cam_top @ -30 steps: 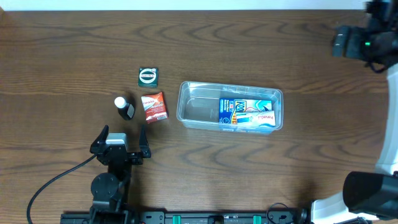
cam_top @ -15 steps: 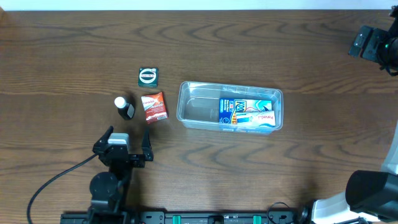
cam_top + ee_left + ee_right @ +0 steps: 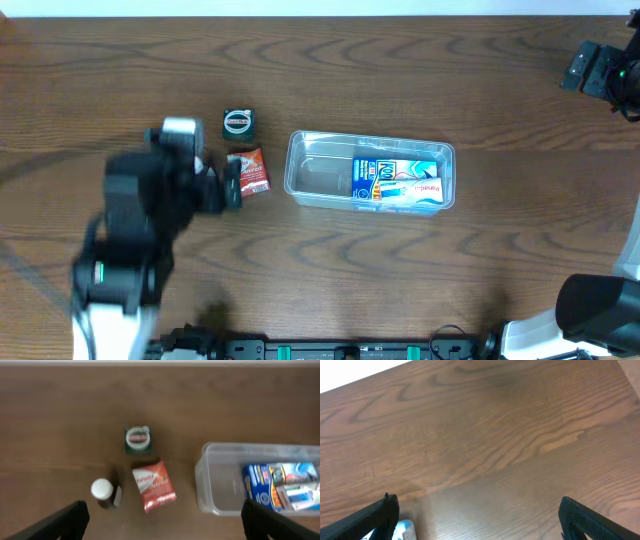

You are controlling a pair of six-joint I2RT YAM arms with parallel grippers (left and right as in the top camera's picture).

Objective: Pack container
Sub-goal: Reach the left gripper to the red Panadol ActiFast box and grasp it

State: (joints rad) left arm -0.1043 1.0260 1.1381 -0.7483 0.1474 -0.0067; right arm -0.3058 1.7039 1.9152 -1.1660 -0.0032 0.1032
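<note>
my left gripper (image 3: 165,522) hangs spread wide by the red packet (image 3: 154,485), bottle (image 3: 103,492) beside it; the container (image 3: 220,480) lies just to its right, long axis across the counter (image 3: 60,420); right gripper (image 3: 477,522), also spread, sits well off, so left is nearer

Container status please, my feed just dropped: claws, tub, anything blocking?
Left claw open near red packet. Right claw open, holding nothing. Container part full, blue packets inside. Nothing blocking it.
</note>
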